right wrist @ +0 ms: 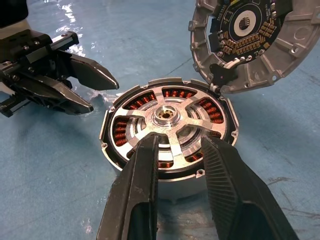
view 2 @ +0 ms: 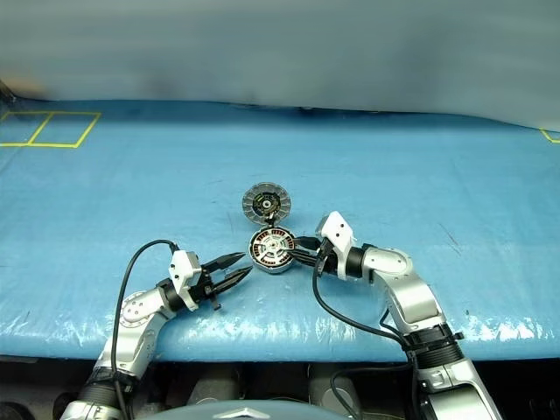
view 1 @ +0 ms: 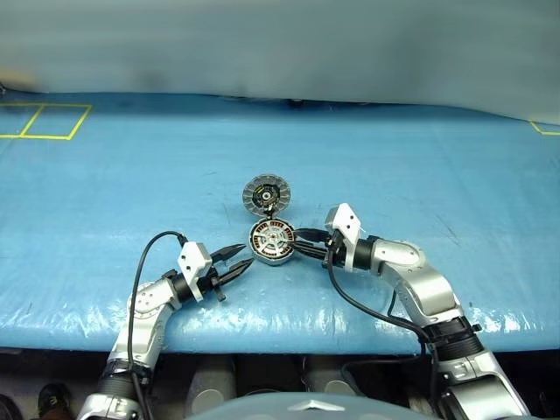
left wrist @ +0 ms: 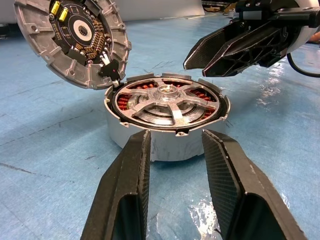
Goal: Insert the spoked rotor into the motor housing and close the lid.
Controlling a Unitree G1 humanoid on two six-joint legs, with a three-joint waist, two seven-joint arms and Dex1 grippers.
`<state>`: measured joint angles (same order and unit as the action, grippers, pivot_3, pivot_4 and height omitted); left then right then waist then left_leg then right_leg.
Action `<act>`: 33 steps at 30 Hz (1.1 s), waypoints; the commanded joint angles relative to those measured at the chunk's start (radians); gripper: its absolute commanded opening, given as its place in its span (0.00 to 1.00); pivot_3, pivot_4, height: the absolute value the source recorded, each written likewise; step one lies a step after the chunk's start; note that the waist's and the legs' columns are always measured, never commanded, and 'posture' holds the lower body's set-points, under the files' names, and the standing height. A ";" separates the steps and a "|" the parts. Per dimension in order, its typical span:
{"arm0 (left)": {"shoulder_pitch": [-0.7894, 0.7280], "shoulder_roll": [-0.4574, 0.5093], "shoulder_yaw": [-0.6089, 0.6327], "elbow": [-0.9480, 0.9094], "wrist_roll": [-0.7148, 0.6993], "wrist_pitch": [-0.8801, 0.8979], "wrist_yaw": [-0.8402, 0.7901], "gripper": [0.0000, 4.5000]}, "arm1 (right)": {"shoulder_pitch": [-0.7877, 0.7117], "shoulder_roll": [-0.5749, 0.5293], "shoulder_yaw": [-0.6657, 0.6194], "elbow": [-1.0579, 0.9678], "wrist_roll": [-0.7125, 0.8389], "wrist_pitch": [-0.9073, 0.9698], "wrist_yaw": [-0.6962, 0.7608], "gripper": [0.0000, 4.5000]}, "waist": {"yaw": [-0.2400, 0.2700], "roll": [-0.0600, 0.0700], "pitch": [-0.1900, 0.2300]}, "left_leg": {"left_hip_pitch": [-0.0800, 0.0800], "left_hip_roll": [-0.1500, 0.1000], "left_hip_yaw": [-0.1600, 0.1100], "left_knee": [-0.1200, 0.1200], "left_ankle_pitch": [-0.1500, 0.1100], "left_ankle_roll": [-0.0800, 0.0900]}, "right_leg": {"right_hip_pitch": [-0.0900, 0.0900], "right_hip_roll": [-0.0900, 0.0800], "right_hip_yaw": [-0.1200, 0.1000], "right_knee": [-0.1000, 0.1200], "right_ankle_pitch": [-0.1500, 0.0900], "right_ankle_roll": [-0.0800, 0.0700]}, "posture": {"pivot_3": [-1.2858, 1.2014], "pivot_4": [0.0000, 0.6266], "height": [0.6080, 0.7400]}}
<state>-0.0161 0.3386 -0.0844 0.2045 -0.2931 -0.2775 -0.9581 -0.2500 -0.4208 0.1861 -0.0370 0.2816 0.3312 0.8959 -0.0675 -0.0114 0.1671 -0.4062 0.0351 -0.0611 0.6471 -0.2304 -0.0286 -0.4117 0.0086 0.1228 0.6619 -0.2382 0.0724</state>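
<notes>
Worktop is covered in a glossy blue plastic sheet, wrinkled, with glare along the near edge; yellow tape squares sit at the far left corner and another bit of yellow tape at the far right. Behind it is a plain pale wall. The housing stands mid-worktop: a short round ring of bare grey metal, with copper-orange windings showing through the gaps. The rotor is seated inside it, shiny machined silver with flat spokes, a small central hub and a dark outer rim, about level with the housing's top. The lid is open, tipped up on the far side of the housing and joined to its rim by a small black hinge piece; it's a cast grey disc with radial ribs and a toothed edge, and the face toward me carries a dark round circuit board with yellow and gold parts. My left fingers are black with ribbed pads, parted to a moderate gap, holding nothing, and point at the housing's left side from just beside it. My right fingers are also parted and empty, with tips right at the housing's right rim, over the rotor edge; I can't tell if they touch.
</notes>
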 commanded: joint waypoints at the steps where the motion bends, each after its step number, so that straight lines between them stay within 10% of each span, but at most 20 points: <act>1: 0.004 -0.002 0.011 -0.003 -0.004 -0.024 0.002 0.38 | -0.004 0.017 -0.019 -0.028 0.030 -0.018 0.006 0.31 | 0.000 0.000 0.000 | 0.000 0.000 0.000 0.000 0.000 0.000 | 0.000 0.000 0.000 0.000 0.000 0.000 | 0.52 0.24 1.00; 5: 0.004 -0.002 0.012 -0.002 -0.005 -0.027 0.002 0.38 | -0.021 0.053 -0.022 0.004 0.022 -0.021 -0.025 0.31 | -0.001 0.000 0.000 | 0.000 0.000 0.000 0.000 0.000 0.000 | 0.000 0.000 0.000 0.000 0.000 0.000 | 0.52 0.24 1.00; 10: 0.005 -0.002 0.013 -0.002 -0.004 -0.033 0.006 0.38 | -0.046 0.094 0.004 0.051 -0.019 -0.035 -0.058 0.01 | 0.000 0.000 0.000 | 0.000 0.000 0.000 0.000 0.000 0.000 | 0.000 0.000 0.000 0.000 0.000 0.000 | 0.52 0.24 1.00; 22: 0.010 -0.005 0.035 -0.005 -0.009 -0.016 0.056 0.38 | -0.056 0.091 0.109 0.100 -0.124 -0.061 -0.052 0.01 | -0.001 0.000 0.000 | 0.002 0.000 0.000 0.000 0.000 0.000 | 0.002 0.000 0.000 0.000 0.001 0.002 | 0.52 0.24 1.00; 33: -0.066 -0.037 0.107 0.018 -0.005 0.178 0.276 0.38 | -0.025 0.131 -0.041 -0.015 0.032 -0.079 -0.081 0.01 | 0.000 0.000 0.000 | 0.002 0.000 0.000 0.000 0.000 0.000 | 0.002 0.000 0.000 0.001 0.002 0.003 | 0.52 0.24 1.00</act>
<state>-0.0617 0.3052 -0.0064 0.2285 -0.2815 -0.1249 -0.7082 -0.2828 -0.2894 0.1762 -0.0065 0.2866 0.2648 0.8239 -0.0678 -0.0115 0.1669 -0.4039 0.0352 -0.0616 0.6471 -0.2304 -0.0287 -0.4096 0.0090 0.1225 0.6631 -0.2364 0.0756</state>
